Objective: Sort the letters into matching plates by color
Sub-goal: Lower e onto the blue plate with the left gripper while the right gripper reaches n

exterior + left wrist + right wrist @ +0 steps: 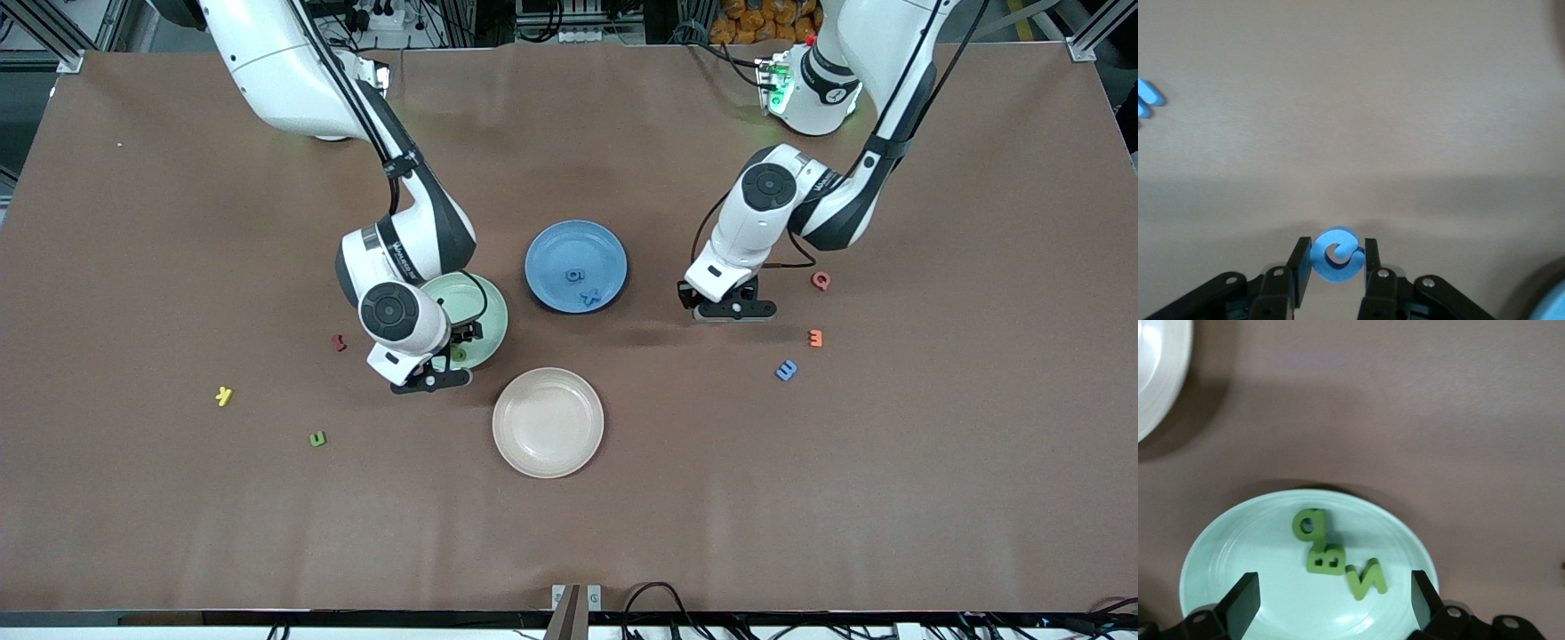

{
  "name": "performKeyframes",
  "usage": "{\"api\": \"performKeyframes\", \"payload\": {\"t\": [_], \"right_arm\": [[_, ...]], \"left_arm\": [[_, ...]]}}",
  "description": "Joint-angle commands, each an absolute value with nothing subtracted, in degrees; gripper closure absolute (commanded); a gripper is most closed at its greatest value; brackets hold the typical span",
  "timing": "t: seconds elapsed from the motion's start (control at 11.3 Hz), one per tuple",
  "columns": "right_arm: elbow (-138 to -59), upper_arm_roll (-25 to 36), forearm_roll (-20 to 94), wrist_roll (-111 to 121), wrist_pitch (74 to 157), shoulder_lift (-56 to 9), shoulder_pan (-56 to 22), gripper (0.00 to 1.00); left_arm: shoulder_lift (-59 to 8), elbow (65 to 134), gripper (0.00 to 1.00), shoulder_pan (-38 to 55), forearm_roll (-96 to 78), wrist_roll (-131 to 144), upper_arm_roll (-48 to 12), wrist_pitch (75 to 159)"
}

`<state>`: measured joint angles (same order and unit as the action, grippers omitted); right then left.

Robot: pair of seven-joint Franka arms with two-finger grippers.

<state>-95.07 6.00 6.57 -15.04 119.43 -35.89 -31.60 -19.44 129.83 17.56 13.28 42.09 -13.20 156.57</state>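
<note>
I see my right end effector spread wide over the smooth mint-green round plate, and my left end effector pinching a curly blue foam letter.

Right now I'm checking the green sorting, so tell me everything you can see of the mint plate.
The mint plate is round, shallow and glossy, plastic by its look, pale green with faint rings. It lies flat on the brown table, beside the blue plate toward the right arm's end. Three dark green letters lie in it, P, B and N, close together. The right gripper hangs open over it, touching nothing.
</note>
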Motion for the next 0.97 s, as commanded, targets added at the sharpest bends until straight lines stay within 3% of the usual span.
{"api": "performKeyframes", "payload": {"t": [0.0,0.53,0.88], "right_arm": [[-94.0,6.7,5.7,-15.4,119.2,-34.9,-27.8,0.0],[-93.4,8.3,2.1,-12.7,122.7,-35.6,-20.7,0.0],[-93.4,8.2,-1.9,9.2,125.1,-35.9,-16.7,0.0]], "left_arm": [[-19.3,127.7,1.0,20.8,11.9,45.3,-13.0,155.5],[-21.2,123.1,1.0,28.4,11.9,51.9,-14.5,155.5],[-24.3,120.7,1.0,34.5,12.3,52.9,-14.3,155.5]]}}
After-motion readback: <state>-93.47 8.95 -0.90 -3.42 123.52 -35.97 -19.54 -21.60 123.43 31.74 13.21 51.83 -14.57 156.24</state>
